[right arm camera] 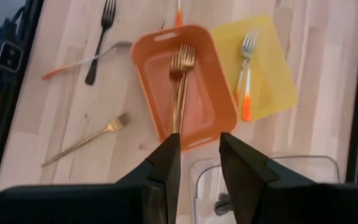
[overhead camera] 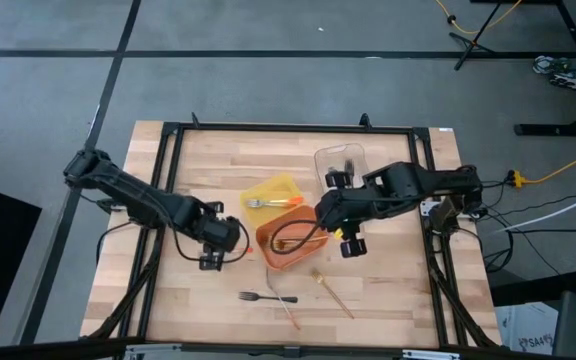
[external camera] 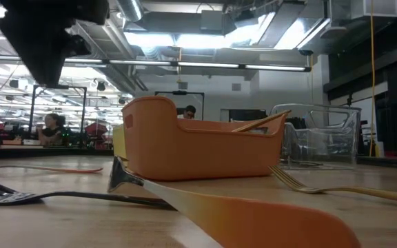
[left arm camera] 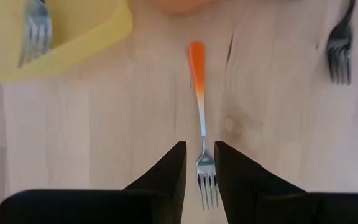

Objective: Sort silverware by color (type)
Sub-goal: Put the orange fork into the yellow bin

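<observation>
My left gripper (left arm camera: 200, 146) hovers open above the table. Its fingers stand on either side of the head of a silver fork with an orange handle (left arm camera: 199, 106), which lies flat on the wood. My right gripper (right arm camera: 199, 138) is open and empty, above the edge of the orange tray (right arm camera: 145, 81) nearest the clear tray. That tray holds gold forks (right arm camera: 180, 81). A silver, orange-handled fork (right arm camera: 246, 74) lies in the yellow tray (right arm camera: 278, 81). A black fork (right arm camera: 101, 37), an orange-handled utensil (right arm camera: 82, 62) and a gold fork (right arm camera: 86, 140) lie loose on the table.
The clear tray (overhead camera: 340, 165) stands toward the far edge, beside the right arm. The three trays cluster at the table's middle (overhead camera: 288, 240). The loose utensils lie near the near edge (overhead camera: 288, 300). A black frame borders the tabletop. People sit in the room beyond.
</observation>
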Controlling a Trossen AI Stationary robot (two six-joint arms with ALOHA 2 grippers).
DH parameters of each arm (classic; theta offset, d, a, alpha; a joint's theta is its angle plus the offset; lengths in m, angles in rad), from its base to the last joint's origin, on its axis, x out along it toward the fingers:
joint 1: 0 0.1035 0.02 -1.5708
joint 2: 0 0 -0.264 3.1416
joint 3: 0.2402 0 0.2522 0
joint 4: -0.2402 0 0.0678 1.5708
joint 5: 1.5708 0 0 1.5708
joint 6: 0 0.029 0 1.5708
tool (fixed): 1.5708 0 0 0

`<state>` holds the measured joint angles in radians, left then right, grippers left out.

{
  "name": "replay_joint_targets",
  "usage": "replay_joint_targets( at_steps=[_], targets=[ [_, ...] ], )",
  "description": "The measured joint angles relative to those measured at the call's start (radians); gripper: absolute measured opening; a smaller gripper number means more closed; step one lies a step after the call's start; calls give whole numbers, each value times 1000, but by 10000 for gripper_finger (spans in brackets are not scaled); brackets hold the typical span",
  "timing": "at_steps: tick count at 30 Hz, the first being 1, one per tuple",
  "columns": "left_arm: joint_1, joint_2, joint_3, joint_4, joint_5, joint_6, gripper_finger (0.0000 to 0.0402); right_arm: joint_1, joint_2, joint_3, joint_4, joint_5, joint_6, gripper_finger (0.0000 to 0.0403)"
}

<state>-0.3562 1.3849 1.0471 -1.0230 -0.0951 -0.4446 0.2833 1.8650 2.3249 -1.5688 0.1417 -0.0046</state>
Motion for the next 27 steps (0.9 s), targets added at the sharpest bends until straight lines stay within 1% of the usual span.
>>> replay_joint_targets(
  at_steps=[4, 10, 15, 19, 27],
  targets=[
    [-20, 69, 0, 8, 0, 0, 77, 7, -32, -54, 0, -1, 4, 104],
    [-44, 152, 0, 40, 0, 1, 77, 28, -126, -200, -2, 15, 66, 104],
    [-47, 212, 0, 80, -1, 1, 77, 62, -219, -339, 5, 108, 162, 104],
    [-47, 254, 0, 108, -30, 2, 77, 104, -297, -452, 17, 167, 250, 104],
    [-46, 293, 0, 106, -43, 1, 77, 214, -479, -703, 152, 267, 398, 104]
  ],
)
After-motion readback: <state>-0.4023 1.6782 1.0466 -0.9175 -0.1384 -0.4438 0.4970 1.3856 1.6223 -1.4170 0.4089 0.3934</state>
